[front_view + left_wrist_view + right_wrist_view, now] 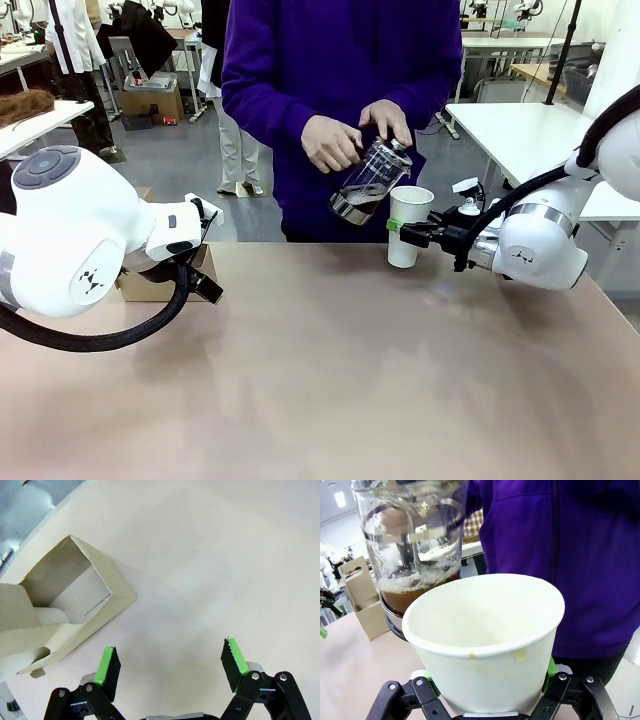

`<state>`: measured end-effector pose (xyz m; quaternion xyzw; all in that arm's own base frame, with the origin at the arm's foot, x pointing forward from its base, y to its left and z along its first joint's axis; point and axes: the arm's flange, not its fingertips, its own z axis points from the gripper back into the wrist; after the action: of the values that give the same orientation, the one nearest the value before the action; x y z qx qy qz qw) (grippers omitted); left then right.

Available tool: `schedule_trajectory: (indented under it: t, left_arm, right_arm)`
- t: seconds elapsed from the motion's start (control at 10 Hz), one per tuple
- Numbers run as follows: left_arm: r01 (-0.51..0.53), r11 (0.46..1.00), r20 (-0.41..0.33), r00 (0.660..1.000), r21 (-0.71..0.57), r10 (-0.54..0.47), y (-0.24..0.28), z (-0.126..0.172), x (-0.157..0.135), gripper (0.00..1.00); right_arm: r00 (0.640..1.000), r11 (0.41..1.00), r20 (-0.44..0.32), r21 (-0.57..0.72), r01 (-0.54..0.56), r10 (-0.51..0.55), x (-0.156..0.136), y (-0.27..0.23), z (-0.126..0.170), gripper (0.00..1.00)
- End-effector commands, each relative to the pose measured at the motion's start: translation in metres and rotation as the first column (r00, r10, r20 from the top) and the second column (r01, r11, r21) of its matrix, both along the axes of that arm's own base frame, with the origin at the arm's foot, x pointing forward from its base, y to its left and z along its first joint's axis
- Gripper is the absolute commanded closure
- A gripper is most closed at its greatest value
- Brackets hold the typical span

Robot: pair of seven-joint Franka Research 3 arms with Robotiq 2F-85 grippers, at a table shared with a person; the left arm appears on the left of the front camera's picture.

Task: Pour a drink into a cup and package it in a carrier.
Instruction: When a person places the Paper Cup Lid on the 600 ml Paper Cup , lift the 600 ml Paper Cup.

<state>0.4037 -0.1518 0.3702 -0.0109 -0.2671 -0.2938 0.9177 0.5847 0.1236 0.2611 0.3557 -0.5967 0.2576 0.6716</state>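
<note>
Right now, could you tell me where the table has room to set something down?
The table is bare in the middle and near side, between the carrier and the right gripper holding the cup. The open left gripper hangs over bare top. Crowded: the far edge, where the person's hands tilt the carafe beside the cup.

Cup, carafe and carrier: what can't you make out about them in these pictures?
- Bottom of the cup: in the right wrist view its own near wall hides it, so whether anything is in it is unclear.
- Top of the carafe: cut off by the upper edge of the right wrist view.
- Most of the carrier: behind the left arm in the front view, and cut by the left edge in the left wrist view.
</note>
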Motion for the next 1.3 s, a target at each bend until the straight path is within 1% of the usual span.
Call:
schedule_trajectory:
  t: [0.0, 1.2]
  left_arm:
    - [0.001, 1.000, 0.000, 1.000, -0.002, -0.001, 0.0001, 0.0003, -0.0002, 0.00]
    - [0.001, 1.000, 0.000, 1.000, -0.002, -0.001, 0.0001, 0.0003, -0.0002, 0.00]
  right_arm:
    - [1.000, 1.000, 0.002, 0.021, 0.013, -0.013, -0.0008, 0.0031, 0.0021, 0.12]
    - [1.000, 1.000, 0.002, 0.021, 0.013, -0.013, -0.0008, 0.0031, 0.0021, 0.12]
